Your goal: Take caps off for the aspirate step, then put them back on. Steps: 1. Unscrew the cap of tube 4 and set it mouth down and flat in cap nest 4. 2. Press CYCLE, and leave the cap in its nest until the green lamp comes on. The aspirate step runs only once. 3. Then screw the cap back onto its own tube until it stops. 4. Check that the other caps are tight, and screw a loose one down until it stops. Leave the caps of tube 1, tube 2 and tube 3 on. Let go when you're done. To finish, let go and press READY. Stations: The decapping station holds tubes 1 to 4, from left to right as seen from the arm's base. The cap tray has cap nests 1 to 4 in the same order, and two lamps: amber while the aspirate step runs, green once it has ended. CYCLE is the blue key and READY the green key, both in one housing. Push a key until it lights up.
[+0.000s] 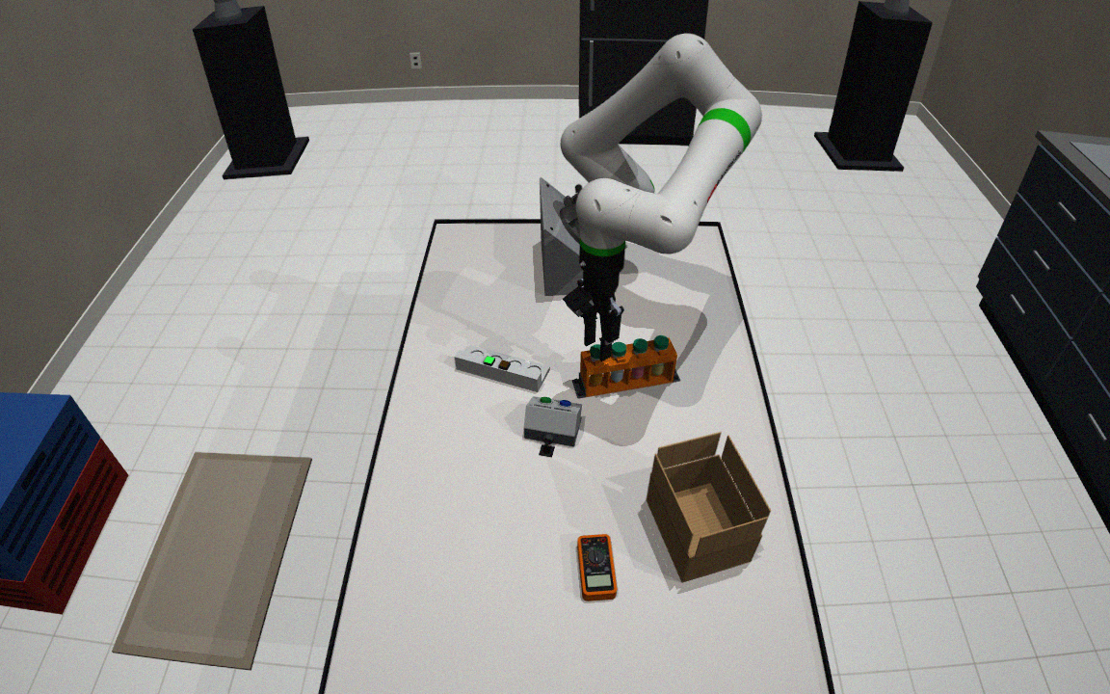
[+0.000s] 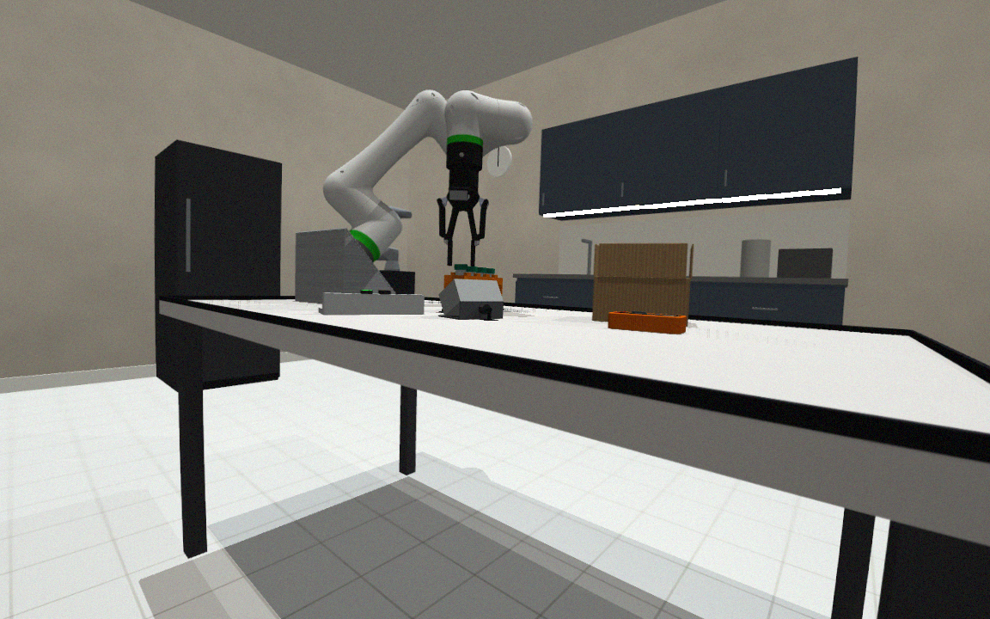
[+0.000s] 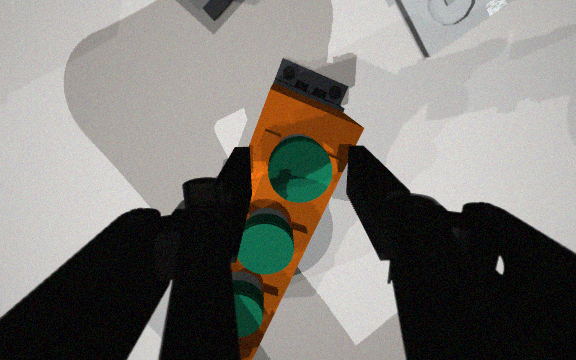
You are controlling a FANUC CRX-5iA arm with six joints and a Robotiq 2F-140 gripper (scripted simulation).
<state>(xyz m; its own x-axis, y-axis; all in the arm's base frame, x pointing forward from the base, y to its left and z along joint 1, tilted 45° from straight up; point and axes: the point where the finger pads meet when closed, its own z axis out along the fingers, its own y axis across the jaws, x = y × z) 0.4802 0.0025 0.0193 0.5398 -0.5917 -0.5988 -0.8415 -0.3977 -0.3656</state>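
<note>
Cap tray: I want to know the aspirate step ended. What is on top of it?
The cap tray shows a lit green lamp, a dark amber one beside it, and round nests; nest contents unclear.
</note>
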